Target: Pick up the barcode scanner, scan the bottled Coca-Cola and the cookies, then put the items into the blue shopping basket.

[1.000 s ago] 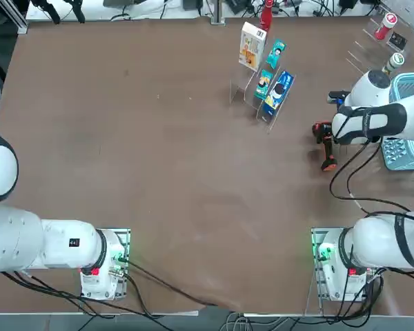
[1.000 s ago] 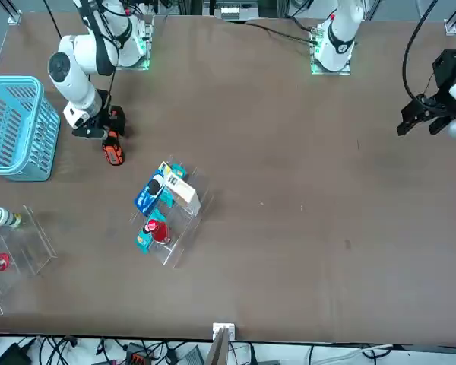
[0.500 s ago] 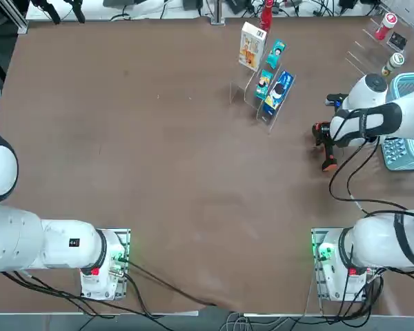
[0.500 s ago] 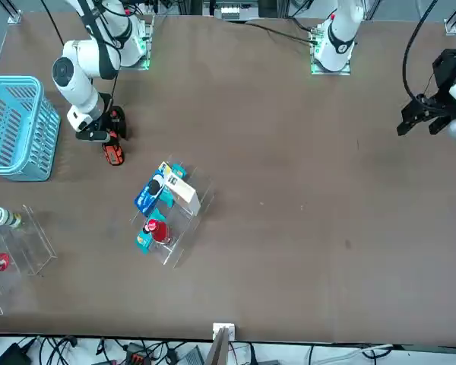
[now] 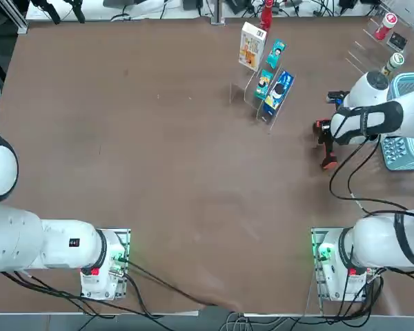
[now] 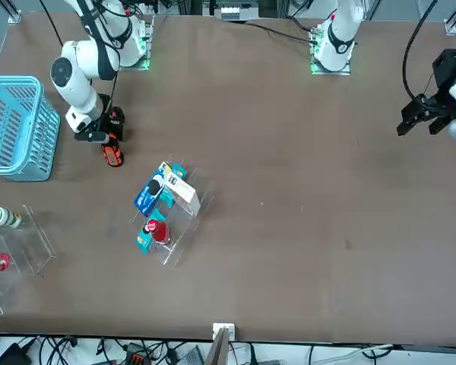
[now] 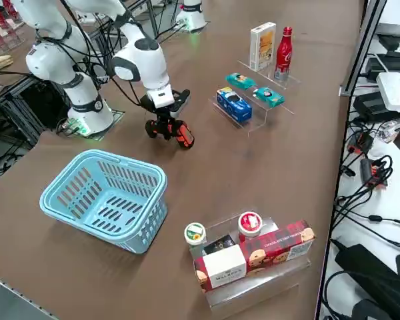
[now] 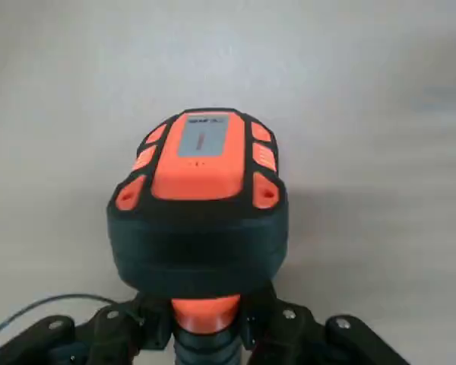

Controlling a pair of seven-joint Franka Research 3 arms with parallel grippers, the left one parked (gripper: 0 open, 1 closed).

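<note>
Parts of the scene out of sight from here.
From overhead, the robot's right arm (image 5: 383, 118) covers part of the blue basket (image 5: 401, 153), and the picture's right edge cuts the basket off; the front view's left edge trims it too. That arm also hides the right gripper from above. In the wrist view, the scanner's handle (image 8: 207, 346) runs out of the frame, and the writing on its small grey panel (image 8: 203, 137) is too small to read. The front view cuts off the clear stand (image 6: 19, 255) at the left.
</note>
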